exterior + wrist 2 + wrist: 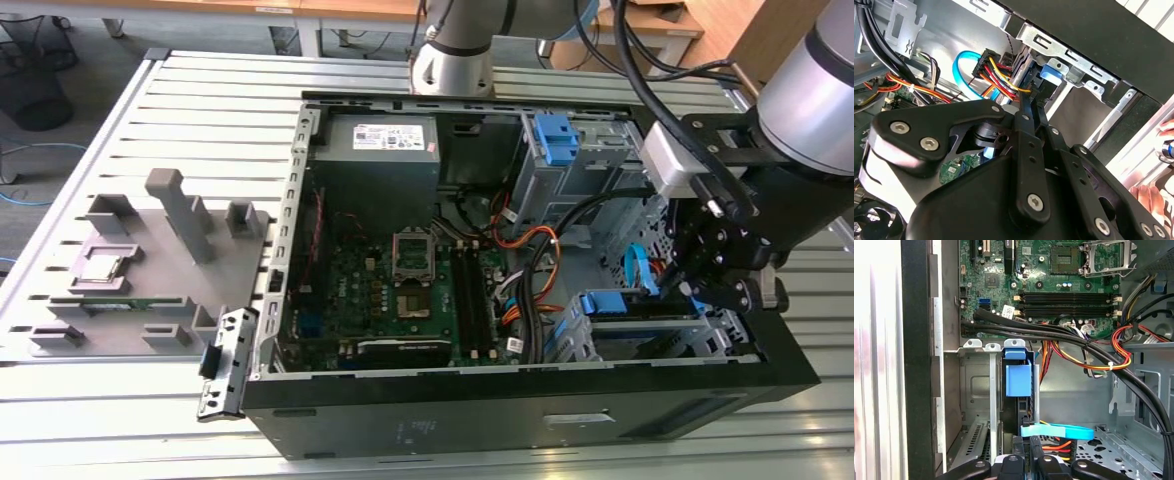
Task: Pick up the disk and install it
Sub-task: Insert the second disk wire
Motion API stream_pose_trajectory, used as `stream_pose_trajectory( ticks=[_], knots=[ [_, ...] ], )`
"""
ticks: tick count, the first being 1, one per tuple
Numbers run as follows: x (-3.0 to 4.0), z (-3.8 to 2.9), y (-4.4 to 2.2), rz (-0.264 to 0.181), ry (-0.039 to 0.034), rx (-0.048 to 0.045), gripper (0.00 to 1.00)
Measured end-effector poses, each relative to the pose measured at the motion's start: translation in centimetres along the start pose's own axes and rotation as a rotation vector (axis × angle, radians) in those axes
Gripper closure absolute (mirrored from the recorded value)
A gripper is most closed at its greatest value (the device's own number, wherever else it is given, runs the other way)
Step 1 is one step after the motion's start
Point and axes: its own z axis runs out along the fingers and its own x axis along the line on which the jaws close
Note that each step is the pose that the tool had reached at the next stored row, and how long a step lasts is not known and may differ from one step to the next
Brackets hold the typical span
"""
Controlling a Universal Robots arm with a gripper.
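The disk [641, 306] sits on edge in the lower drive cage at the near corner of the open computer case, on the exterior view's right. Its blue bracket [1018, 380] faces the first wrist view, between the cage's metal rails, and also shows as a blue tab [1053, 69] in the second wrist view. My gripper [705, 292] hangs just over the cage, at the disk's cabled end. The gripper [1028, 463] is shut, its black fingers close together with nothing between them, in line with the disk. A light blue data cable [1056, 431] and a coloured power lead [999, 75] reach the disk.
Thick black cables [1054, 332] cross from the motherboard [400, 280] to the cage. Another blue bracket [554, 135] fills the upper bay. On the exterior view's left, a grey fixture [147, 270] holds a small processor chip [107, 265]. A person's hand [1149, 195] is beside the case.
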Motion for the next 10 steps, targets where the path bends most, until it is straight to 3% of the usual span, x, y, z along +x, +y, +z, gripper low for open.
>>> stream_pose_trajectory(
  ticks=[10],
  knots=[
    [0.01,0.22,0.01,0.000,-0.0022,-0.0001,0.83]
  ],
)
